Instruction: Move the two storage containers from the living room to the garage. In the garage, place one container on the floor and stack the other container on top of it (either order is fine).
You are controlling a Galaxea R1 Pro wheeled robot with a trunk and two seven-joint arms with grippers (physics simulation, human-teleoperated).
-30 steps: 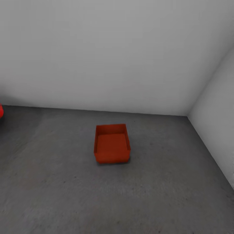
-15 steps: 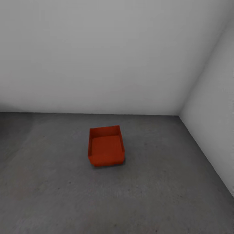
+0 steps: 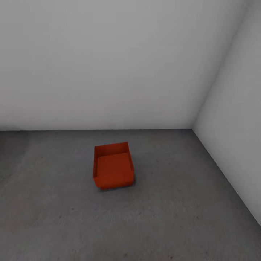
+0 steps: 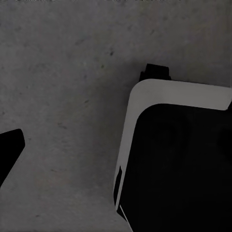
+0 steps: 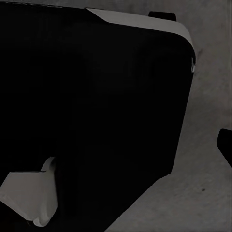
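Garage corner, dark concrete floor (image 3: 181,217): 1 storage container (image 3: 113,169) sits upright near the walls, so step 1 looks done; can't tell either end effector's state; next, fetch container 2 for stacking.

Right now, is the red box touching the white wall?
Apart. In the head view, the storage container sits on the floor with a plain strip of bare grey concrete between its back edge and the white wall.
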